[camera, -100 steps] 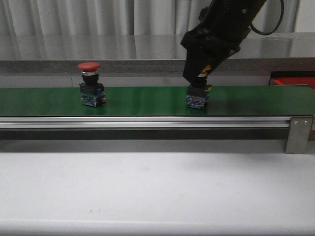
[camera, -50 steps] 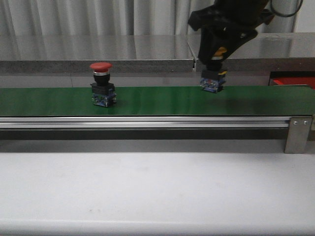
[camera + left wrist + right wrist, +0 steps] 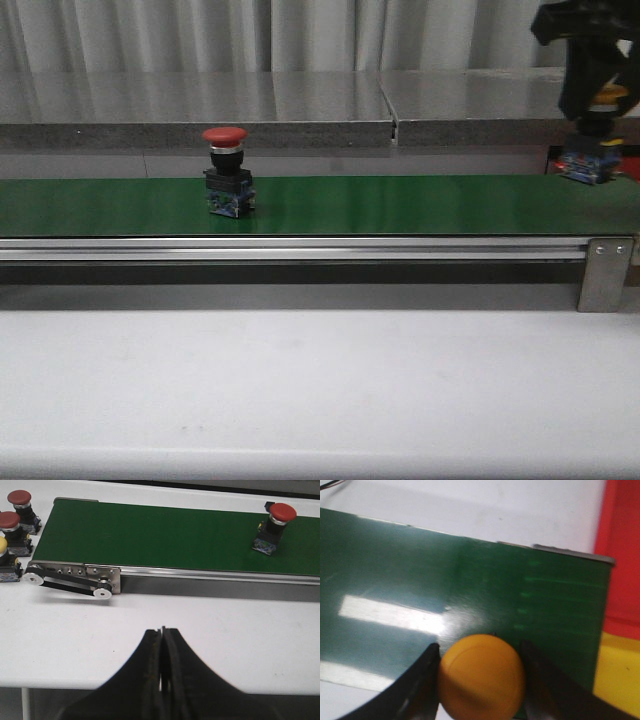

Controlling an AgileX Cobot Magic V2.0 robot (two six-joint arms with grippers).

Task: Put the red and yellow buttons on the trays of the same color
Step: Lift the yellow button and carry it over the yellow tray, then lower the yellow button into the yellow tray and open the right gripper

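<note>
Yellow button in the right hand, at the belt's end beside the trays

The right hand (image 3: 481, 680) held the yellow button (image 3: 481, 676) by its cap, fingers closed on either side, above the far right end of the green belt (image 3: 470, 595). The yellow tray (image 3: 617, 677) lay just past that end, toward the robot's side, with the red tray (image 3: 622, 555) beyond it. The left hand (image 3: 161, 680) was pressed shut and empty over the white surface (image 3: 200, 630), well apart from the red button (image 3: 228, 172) riding upright on the belt.
</note>
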